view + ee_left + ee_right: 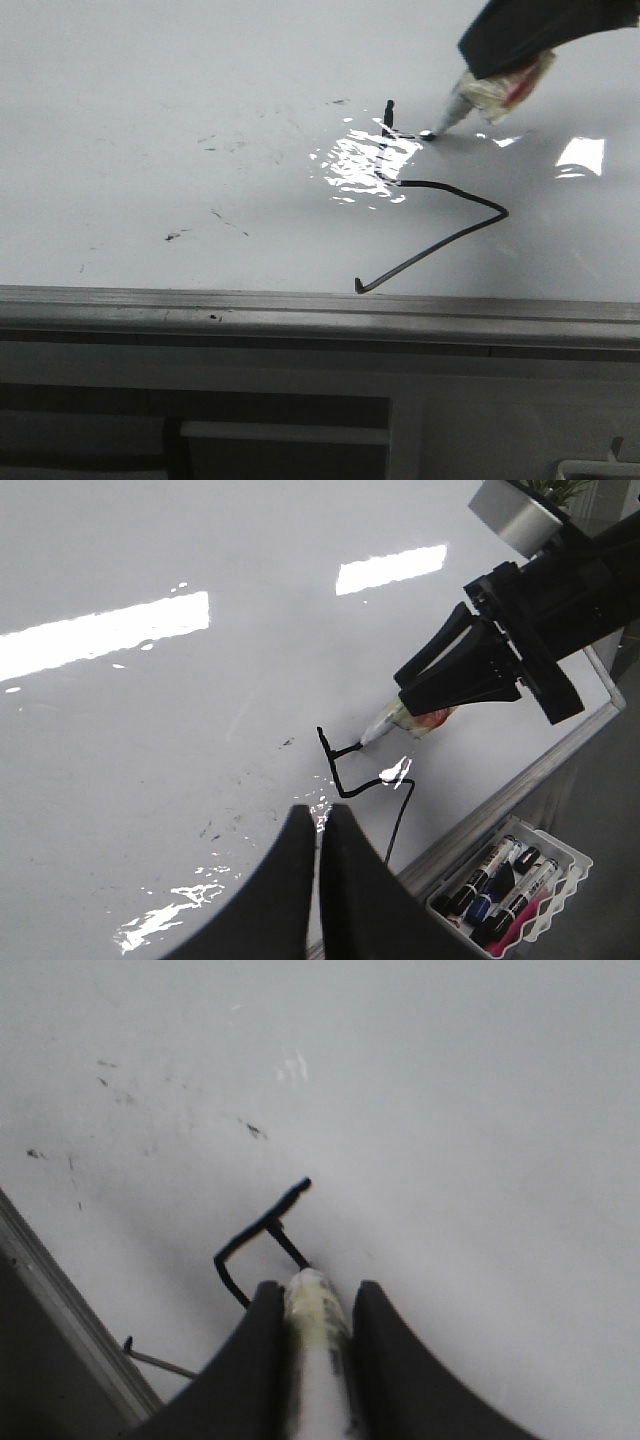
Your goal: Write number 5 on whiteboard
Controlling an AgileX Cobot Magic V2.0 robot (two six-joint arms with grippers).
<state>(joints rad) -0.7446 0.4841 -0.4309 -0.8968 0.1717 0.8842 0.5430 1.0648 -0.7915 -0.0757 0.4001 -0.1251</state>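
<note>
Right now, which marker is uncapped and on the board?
The marker clamped in the right gripper, tip on the whiteboard drawing the number 5. The markers in the tray are capped and lie off the board.

Front view low and close over whiteboard [150,120], both wrist views angled down, all sharing number 5 [440,215]

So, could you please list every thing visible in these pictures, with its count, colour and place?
whiteboard: one, glossy white with faint dark smudges, filling the scene; grey edge strip along its near side.
number 5: one, thin black line, on the board near the glare; top bar being drawn.
marker: one, white body with tape, tip on the board.
tray: one, white, beside the board edge.
spare markers: several, black, blue and pink, in the tray.
left gripper: black, shut, empty, above the board.
right gripper: black, shut on the marker.
</note>
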